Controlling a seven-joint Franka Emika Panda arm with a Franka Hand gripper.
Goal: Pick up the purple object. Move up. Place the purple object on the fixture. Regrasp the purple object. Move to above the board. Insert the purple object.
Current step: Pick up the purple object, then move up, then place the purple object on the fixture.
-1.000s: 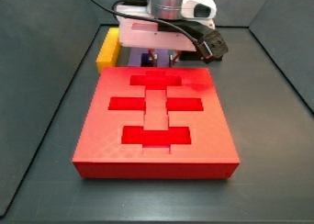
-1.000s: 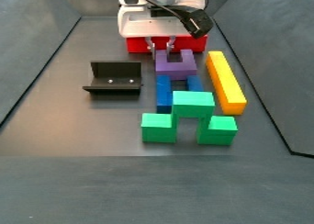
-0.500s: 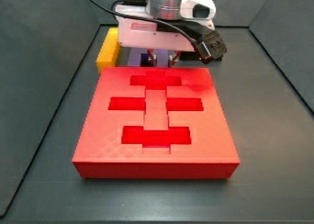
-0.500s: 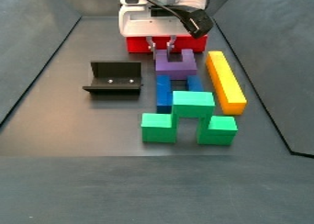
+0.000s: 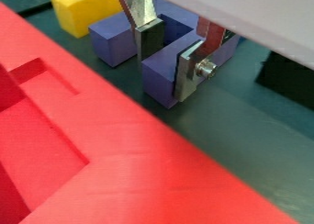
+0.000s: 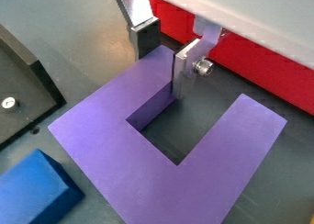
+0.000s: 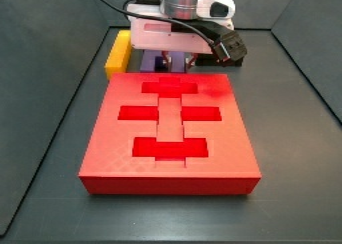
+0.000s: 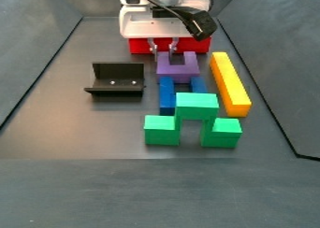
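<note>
Franka arm at the far end of the table, low over the purple object (image 8: 177, 68): you've got the gripper (image 6: 168, 51) down w/ its two silver plates straddling one prong of the U, jaws closed on it, one finger (image 6: 186, 65) on the inside of the prong and the other on its outer face. In both wrist views the pads are pressed against the plastic; nothing is lifted, the block lies flat on the floor. The relation that matters: the piece is directly under the gripper, not off to a side, and its prongs point toward the board (image 7: 168, 128), w/ the base at the end nearer the blue block (image 8: 182, 91). So the prong's long axis runs across the line on which the fingers close, which is what you want, judging by the wrist views: a squeeze across the prong's thickness, then straight up. The fixture (image 8: 115, 80) stands well apart from the block, to the side away from the yellow bar (image 8: 229, 82), recess empty. Watch the board edge just beside the prong tips (image 5: 157, 70) and the blue block by the base when you raise it.
</note>
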